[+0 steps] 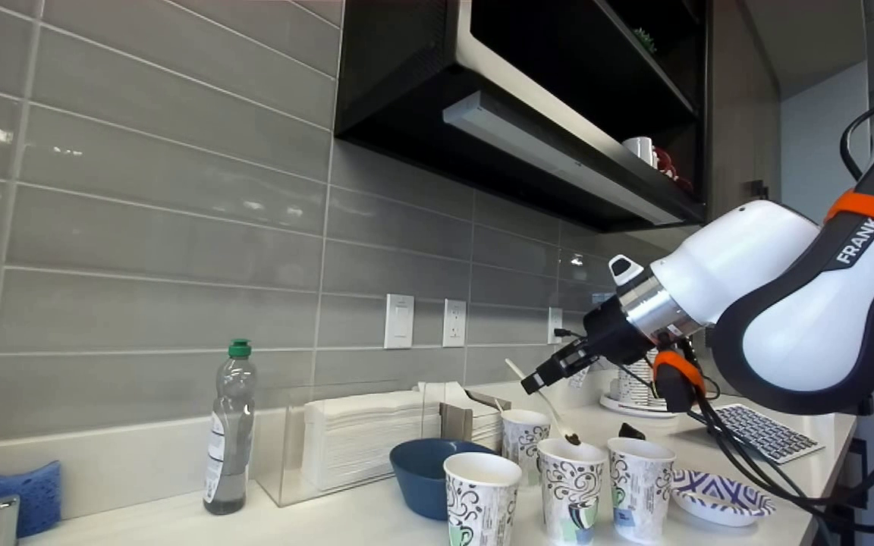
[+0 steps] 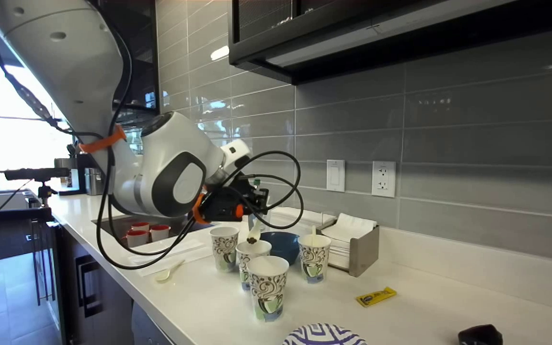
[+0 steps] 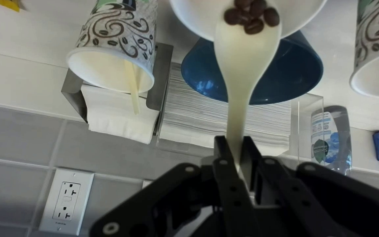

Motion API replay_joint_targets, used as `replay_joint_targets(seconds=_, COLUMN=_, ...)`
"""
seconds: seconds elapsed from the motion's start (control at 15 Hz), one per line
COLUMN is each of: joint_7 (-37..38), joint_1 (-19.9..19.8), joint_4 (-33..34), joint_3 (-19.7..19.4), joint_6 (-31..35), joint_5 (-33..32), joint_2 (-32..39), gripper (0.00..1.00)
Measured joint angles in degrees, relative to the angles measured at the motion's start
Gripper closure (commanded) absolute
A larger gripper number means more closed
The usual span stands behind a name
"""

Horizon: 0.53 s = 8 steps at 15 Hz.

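My gripper (image 3: 235, 142) is shut on the handle of a cream plastic spoon (image 3: 240, 70). The spoon tilts downward, and several dark brown beans (image 3: 254, 27) lie in its bowl. In both exterior views that end hangs at the mouth of a patterned paper cup (image 1: 573, 493); whether it touches the rim, I cannot tell. More such cups stand around: one at the left (image 1: 482, 500), one at the right (image 1: 640, 493), and a back cup (image 3: 117, 36) with a pale stick (image 3: 132, 87) in it. A blue bowl (image 3: 290, 70) sits behind the spoon.
Napkins (image 1: 369, 436) in holders and a soap bottle (image 1: 231, 440) stand along the tiled wall. A patterned paper bowl (image 1: 718, 500), a yellow packet (image 2: 375, 297) and a loose spoon (image 2: 168, 272) lie on the counter. A dark cabinet (image 1: 558, 98) overhangs the area.
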Motion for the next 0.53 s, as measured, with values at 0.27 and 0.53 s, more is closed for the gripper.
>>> replay_joint_targets(seconds=0.27, joint_7=0.0, joint_1=0.0, joint_4=0.0, joint_3=-0.1, joint_6=2.9, joint_5=0.1, joint_2=0.1, gripper=0.97)
replay_joint_targets(seconds=0.53, joint_7=0.1, joint_1=0.0, joint_4=0.0, joint_3=-0.5, joint_6=5.2, joint_5=0.1, joint_2=0.6, gripper=0.97)
